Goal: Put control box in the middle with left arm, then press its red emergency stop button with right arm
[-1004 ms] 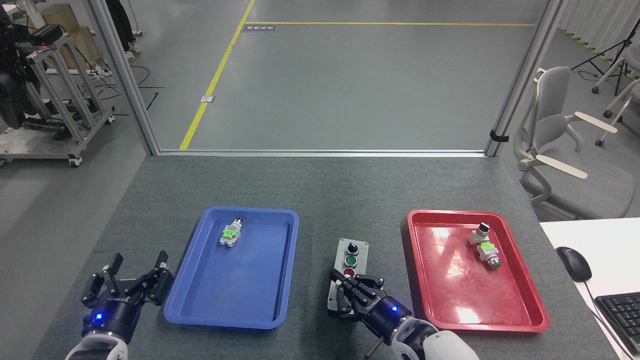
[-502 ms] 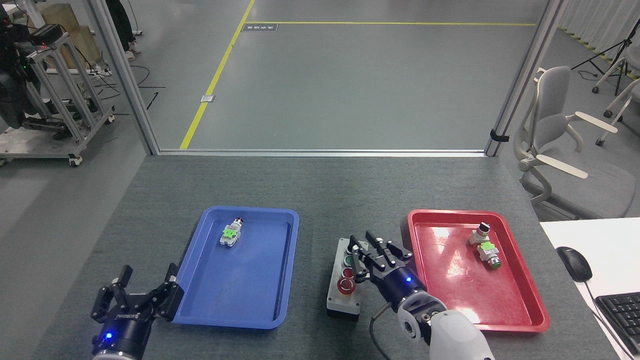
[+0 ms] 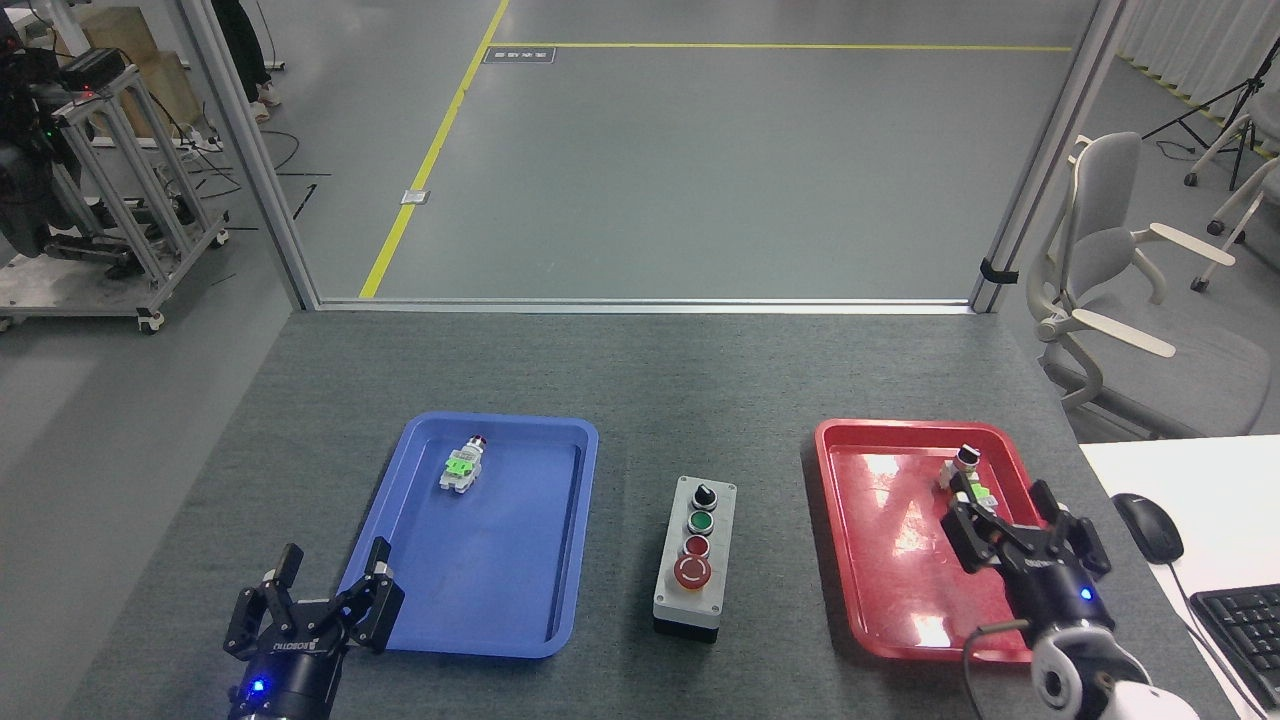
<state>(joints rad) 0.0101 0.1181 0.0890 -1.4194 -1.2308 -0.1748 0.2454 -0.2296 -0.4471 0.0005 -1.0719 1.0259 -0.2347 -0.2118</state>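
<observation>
Nearest, at the bottom left: left end effector (image 3: 325, 610) on a black wrist with a blue light, fingers spread apart and pointing away, grasping nothing, beside the near left corner of the blue plastic tray (image 3: 520, 640). White lettering on its body, too small to read. At the bottom right: right end effector (image 3: 1020, 525) raised above the right part of the red plastic tray (image 3: 850, 600), black fingers spread, nothing between them, partly covering a small switch with a green tag (image 3: 981, 492); blue light on the wrist, a cable looping below.

Between the two trays, on the bare dark grey felt-like counter (image 3: 640, 380): oblong control box (image 3: 694, 558) with light grey faceplate and black base, lying flat, long side pointing away, apart from both trays and from both end effectors. On the faceplate, from near to far: big red emergency stop button (image 3: 692, 572) with white arrow marks, a small red button, a green button, a black knob. No readable label on the box.

Farther in the blue tray: one small loose switch with green tag (image 3: 461, 466), lying near the far left corner. In the red tray, far right: a small grey switch with black knob (image 3: 962, 462).
</observation>
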